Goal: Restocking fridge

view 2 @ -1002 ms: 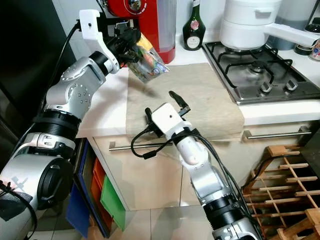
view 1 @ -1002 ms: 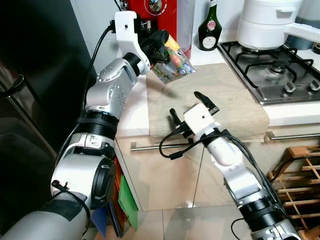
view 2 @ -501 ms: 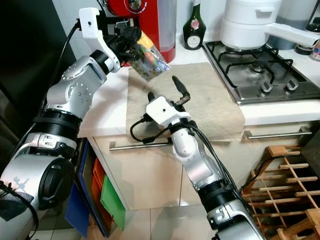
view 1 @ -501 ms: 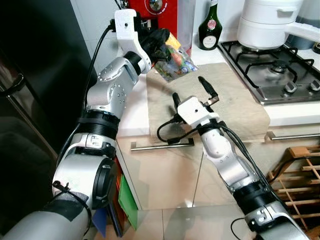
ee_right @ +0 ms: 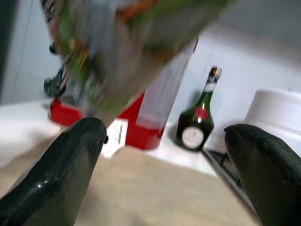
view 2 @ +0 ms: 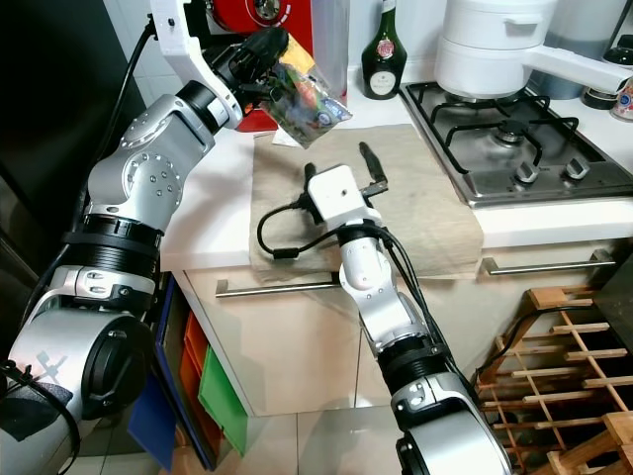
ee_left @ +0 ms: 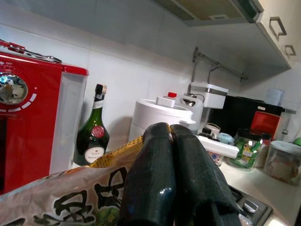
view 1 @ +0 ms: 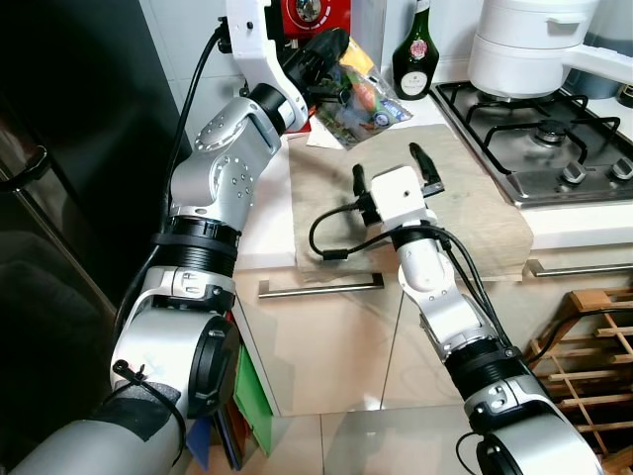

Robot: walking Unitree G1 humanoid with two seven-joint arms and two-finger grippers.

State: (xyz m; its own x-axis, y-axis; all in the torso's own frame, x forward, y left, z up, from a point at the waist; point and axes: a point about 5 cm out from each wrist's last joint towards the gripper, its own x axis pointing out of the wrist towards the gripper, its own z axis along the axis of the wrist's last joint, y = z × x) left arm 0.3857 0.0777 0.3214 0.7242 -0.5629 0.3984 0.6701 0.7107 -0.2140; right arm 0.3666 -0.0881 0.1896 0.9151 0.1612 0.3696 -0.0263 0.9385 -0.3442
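Nearest the viewer, the right gripper [view 1: 395, 168] hovers low over a pale cloth [view 1: 465, 213] spread on the counter, its two black fingers spread wide with nothing between them. Above and beyond it, the left gripper [view 1: 329, 54] is raised over the counter's back edge, its fingers pressed together on one end of a bag of mixed vegetables [view 1: 364, 97]. The bag hangs in the air, clear of the cloth, slanting down from the pinch toward the right gripper, near it but not touching.

The bag looks like a thin, crinkly plastic pouch: light, soft and floppy, likely slick, with loose contents that shift. A pinch at the top seam seems to hold; supporting the sagging body from below would steady it.

Farther back stand a red appliance [view 1: 316, 15], a green bottle [view 1: 412, 54] and a gas hob [view 1: 539, 139] bearing a white pot [view 1: 524, 45].
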